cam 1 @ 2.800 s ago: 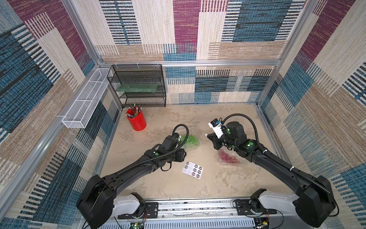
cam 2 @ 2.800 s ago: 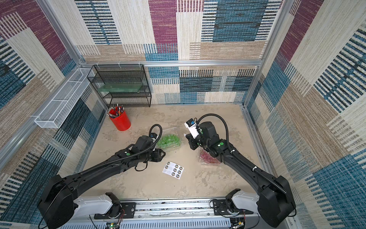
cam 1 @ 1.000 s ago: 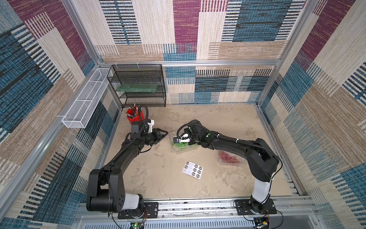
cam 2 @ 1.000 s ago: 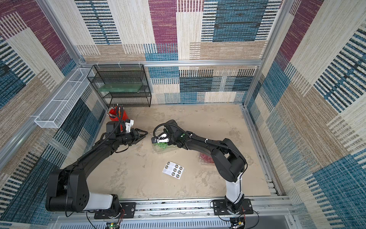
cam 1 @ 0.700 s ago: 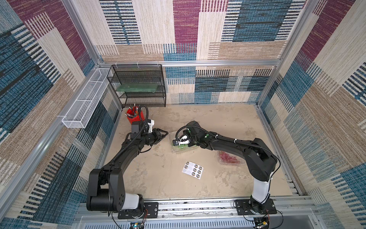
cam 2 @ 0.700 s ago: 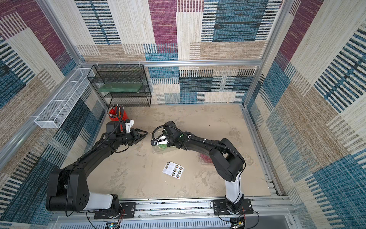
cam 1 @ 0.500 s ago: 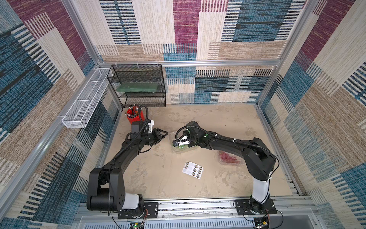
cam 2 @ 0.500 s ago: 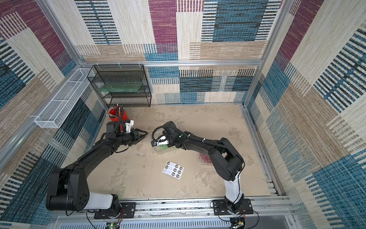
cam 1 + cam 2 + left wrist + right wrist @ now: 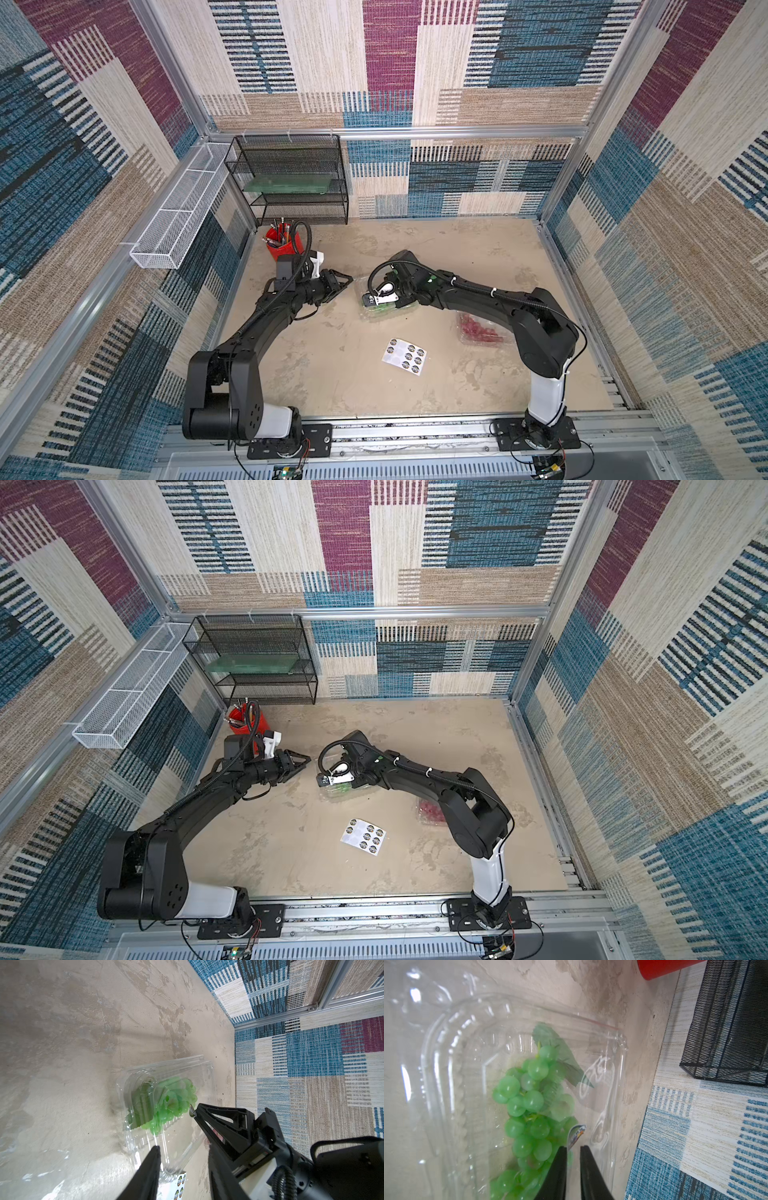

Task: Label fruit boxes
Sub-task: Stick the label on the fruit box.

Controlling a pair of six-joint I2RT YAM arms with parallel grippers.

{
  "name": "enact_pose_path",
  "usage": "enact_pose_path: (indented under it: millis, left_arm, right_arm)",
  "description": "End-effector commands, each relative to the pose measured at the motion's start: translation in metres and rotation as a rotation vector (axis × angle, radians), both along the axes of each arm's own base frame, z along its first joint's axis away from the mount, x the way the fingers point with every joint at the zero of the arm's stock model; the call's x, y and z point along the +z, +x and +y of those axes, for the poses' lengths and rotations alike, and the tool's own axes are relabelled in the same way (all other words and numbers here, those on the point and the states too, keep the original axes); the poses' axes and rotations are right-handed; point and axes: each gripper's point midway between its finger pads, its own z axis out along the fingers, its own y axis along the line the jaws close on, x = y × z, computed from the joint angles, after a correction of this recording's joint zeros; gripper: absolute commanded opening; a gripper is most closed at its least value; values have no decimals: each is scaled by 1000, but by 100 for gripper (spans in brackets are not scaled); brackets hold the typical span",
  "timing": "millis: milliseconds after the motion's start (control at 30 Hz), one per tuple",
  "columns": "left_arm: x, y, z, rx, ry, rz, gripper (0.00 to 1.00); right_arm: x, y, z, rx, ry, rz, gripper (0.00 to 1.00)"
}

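Right claw (image 9: 573, 1148), jaws barely parted, is hovering low over the green box (image 9: 376, 312) mid-worktop, with a sticker (image 9: 576, 1134) clinging to one finger. Left claw (image 9: 347, 282), half open and empty, is hovering just left. Advice: press the sticker flat onto the lid, then lift straight off.

Two fruit boxes (image 9: 383, 311), one sticker sheet (image 9: 404, 356), one pencil cup (image 9: 279, 251), one mesh shelf (image 9: 291, 183), one wire basket (image 9: 178, 216)

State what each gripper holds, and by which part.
Right gripper: a round sticker clings by its edge to one fingertip, jaws slightly parted. Left gripper: nothing.
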Motion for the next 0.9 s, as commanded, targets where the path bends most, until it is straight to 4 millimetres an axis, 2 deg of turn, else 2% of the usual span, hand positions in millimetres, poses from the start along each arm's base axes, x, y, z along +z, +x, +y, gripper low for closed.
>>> enact_pose_path:
  millis: [0, 100, 333, 567, 867]
  left_arm:
    - [6, 3, -3, -21, -18, -32, 41]
    - [12, 5, -8, -36, -58, -50, 39]
    - [27, 10, -34, -121, -150, -94, 25]
    - [5, 19, -56, -142, -216, -33, 13]
    - [-1, 27, -84, -209, -247, 2, 5]
  right_arm:
    - [-6, -7, -2, -3, -3, 71, 20]
    - [-3, -6, -1, -10, 16, 80, 20]
    - [-3, -5, -2, -9, 36, 56, 19]
    - [-1, -5, 0, -2, 59, 53, 19]
    - [-1, -6, -2, 4, 57, 54, 19]
